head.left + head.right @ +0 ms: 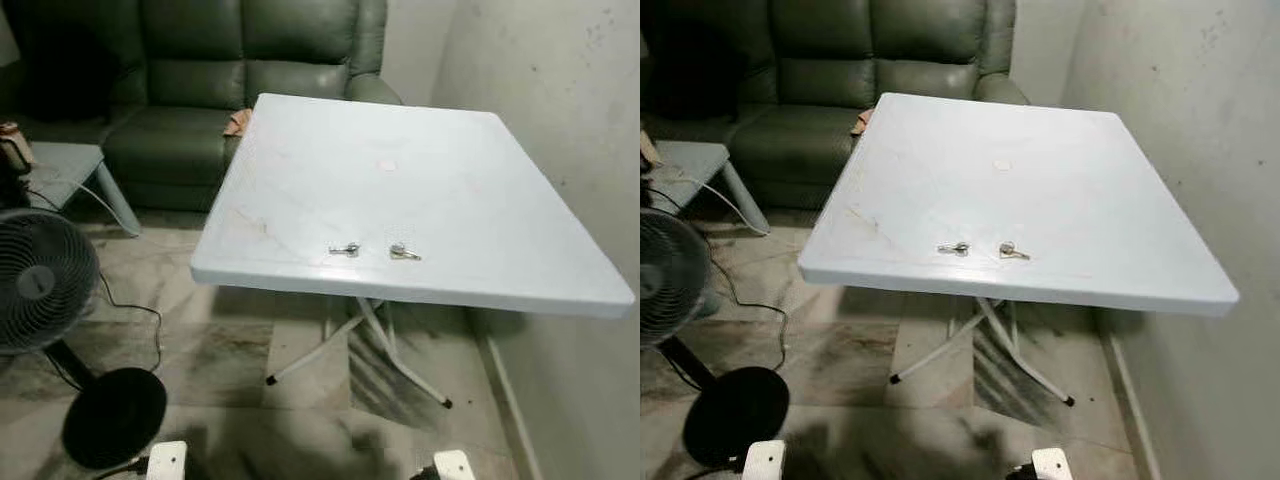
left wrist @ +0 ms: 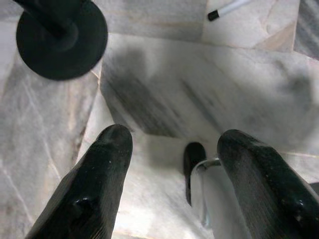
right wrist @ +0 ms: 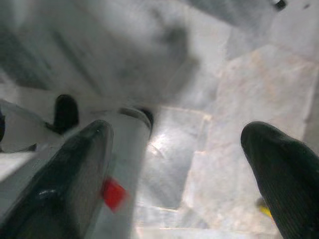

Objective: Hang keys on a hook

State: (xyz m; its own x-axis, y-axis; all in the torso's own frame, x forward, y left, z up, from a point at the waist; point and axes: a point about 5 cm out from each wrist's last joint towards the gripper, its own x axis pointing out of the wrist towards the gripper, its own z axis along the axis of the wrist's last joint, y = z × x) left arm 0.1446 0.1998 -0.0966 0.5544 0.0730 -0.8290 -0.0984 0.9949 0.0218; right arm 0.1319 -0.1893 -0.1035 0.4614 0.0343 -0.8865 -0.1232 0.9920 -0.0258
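Two keys (image 1: 344, 249) (image 1: 403, 252) lie crosswise on table (image 1: 480, 190); both grippers (image 2: 172, 149) (image 3: 177, 144) spread

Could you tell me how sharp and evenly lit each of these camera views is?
Eye views: sharp, the keys legible on the evenly lit white table, dark shadow beneath it. Left wrist view: sharp floor, open left gripper. Right wrist view: blurred throughout, open right gripper.

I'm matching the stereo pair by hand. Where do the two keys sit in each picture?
Left eye view: keys near the front edge of the white table, a little right of picture centre.
Right eye view: keys near the same edge, about picture centre.
Wrist views: floor between the claw fingers; no keys.
Shared landmark: the table's white folding legs.
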